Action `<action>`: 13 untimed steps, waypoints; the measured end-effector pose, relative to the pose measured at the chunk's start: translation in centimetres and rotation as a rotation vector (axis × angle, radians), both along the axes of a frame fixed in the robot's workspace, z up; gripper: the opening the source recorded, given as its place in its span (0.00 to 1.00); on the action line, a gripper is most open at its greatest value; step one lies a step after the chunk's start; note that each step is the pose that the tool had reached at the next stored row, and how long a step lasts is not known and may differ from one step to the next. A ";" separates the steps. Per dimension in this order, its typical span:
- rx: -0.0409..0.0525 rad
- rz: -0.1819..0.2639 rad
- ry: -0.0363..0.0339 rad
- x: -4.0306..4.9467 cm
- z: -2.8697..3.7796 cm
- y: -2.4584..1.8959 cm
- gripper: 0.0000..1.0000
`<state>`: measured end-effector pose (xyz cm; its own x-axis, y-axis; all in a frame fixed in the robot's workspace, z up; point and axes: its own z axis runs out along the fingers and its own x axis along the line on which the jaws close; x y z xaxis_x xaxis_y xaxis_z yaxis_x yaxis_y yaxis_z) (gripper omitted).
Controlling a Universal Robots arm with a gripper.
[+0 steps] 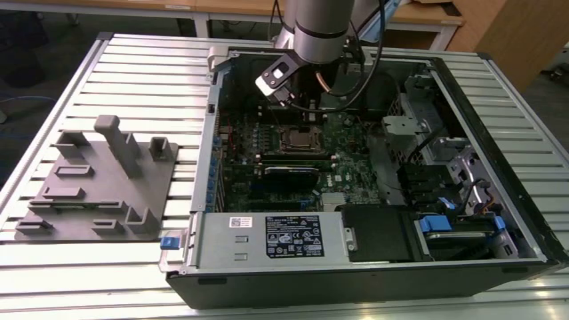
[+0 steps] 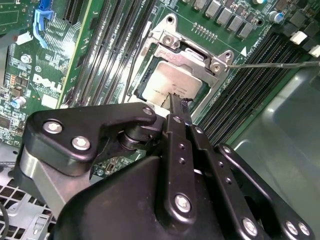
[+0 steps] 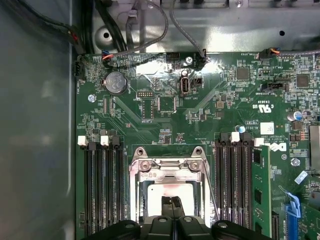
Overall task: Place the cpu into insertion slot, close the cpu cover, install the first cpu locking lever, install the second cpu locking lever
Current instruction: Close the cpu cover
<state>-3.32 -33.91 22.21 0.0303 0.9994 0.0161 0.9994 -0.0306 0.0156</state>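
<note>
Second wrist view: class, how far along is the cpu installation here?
Done, it seems: the cpu lies seated, with the cpu cover down around it. In hand: nothing; the shut gripper is poised at the cpu. Left: a locking lever sticks out free past the cpu cover, so latching looks undone.

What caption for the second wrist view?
Shut hand at the cpu, seen through the window of the cpu cover.
</note>
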 end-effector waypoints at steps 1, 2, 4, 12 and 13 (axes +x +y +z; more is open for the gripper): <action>-0.0001 0.000 0.0001 -0.07 -0.03 -0.01 0.10; -0.0002 0.000 0.0001 -0.11 -0.03 -0.01 0.10; 0.0000 0.000 0.0001 -0.12 -0.08 0.00 0.10; 0.0001 0.000 0.0000 -0.13 -0.19 0.00 0.10; 0.0001 0.000 0.0000 -0.13 -0.19 0.00 0.10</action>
<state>-3.45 -33.91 22.02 0.0301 0.9994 0.0163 0.9994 -0.0304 0.0156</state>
